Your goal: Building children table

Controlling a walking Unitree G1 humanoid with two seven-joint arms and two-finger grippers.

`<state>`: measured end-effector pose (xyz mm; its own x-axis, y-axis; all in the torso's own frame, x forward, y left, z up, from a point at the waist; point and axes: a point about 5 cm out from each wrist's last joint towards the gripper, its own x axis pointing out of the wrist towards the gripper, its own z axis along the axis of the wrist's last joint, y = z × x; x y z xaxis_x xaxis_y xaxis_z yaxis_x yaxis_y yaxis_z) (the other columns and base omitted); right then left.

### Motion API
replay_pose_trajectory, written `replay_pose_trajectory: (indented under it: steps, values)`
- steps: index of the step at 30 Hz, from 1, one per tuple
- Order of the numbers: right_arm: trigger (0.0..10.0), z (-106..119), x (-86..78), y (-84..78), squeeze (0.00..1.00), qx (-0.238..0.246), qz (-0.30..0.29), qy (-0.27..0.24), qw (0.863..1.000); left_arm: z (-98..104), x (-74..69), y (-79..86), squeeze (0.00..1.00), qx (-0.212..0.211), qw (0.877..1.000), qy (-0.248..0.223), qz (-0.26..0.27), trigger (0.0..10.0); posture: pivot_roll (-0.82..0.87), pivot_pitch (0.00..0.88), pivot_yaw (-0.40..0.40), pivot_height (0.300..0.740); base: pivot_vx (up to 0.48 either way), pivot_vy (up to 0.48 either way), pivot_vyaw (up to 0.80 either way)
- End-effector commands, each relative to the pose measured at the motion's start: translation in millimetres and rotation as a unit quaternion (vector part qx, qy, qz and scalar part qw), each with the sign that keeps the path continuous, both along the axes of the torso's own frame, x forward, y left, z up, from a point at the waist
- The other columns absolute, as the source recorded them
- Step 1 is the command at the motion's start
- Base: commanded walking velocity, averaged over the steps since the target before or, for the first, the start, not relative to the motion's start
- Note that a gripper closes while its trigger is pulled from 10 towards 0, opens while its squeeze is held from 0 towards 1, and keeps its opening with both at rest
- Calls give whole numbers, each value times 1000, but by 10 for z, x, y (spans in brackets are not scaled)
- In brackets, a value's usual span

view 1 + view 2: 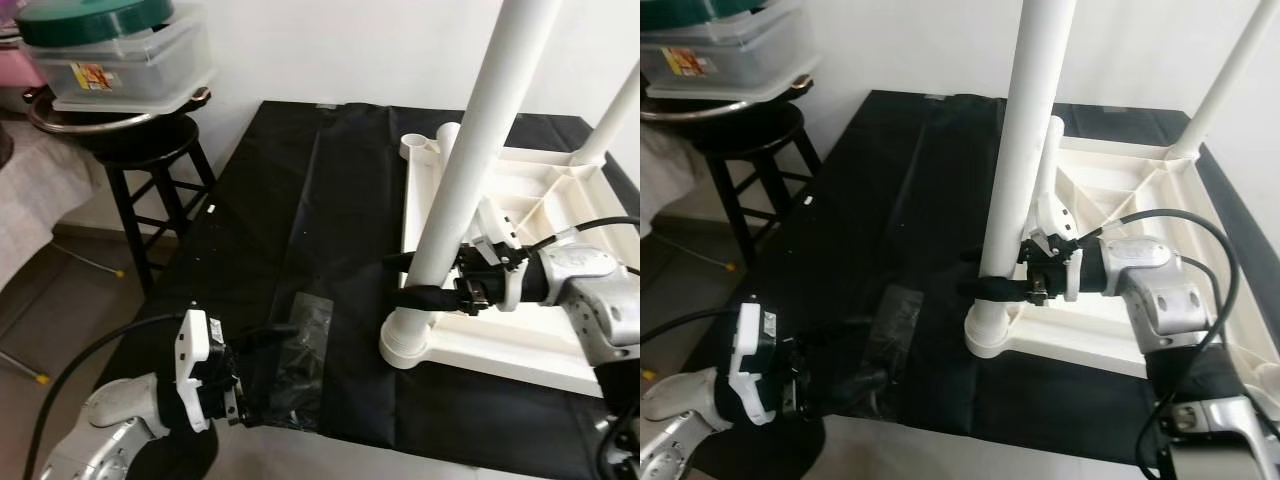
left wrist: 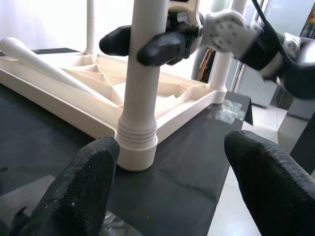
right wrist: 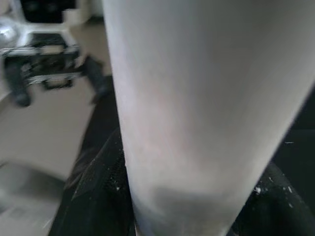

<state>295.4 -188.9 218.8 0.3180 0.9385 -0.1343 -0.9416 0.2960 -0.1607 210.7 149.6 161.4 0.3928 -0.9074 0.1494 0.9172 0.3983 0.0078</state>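
The right gripper (image 1: 418, 280) has its two black fingers squeezed tight around a white table leg (image 1: 470, 170). It holds the leg low down, just above the screw rings. Right below the fingers, the leg goes into a round socket (image 1: 405, 345) at the near corner of the white table top (image 1: 520, 340). The table top lies upside down, with its ribs facing up. The leg stands almost straight, leaning a little toward the gripper's arm.

Behind the gripper, at the far corner, another white leg (image 1: 615, 110) stands up. A loose white leg (image 2: 34, 59) lies inside the table top, resting across the ribs.

The table top sits on a black cloth (image 1: 300, 210). The socket corner is close to the cloth's near edge. To the gripper's left the cloth is wide and bare, so there is room there.

The left gripper (image 1: 262, 365) is well apart from the right one, low over the near edge of the cloth. Its fingers (image 2: 83, 191) are spread wide with nothing between them. It hangs just above a crinkly clear plastic bag (image 1: 305, 345). It points at the socket.

Far off to the left stands a black stool (image 1: 150, 160) with a plastic box (image 1: 120, 60) on top.
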Motion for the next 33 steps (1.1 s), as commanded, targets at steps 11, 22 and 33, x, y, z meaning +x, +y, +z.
replay_pose_trajectory:
  steps: [11,22,33]
  values:
    - [0,-381,-304,275,0,-32,-430,-41,901,-9,25,70,0,-15,1000,17,9,10000,-31,134,1,740,0,0,0]
    - [10000,-138,-241,715,1000,78,-280,18,957,-22,49,69,0,-17,999,30,-2,10000,-27,124,1,740,0,0,0]
    - [10000,236,-213,495,0,46,-11,-28,999,-35,85,22,0,-19,999,32,-7,10000,-57,120,-11,740,0,0,0]
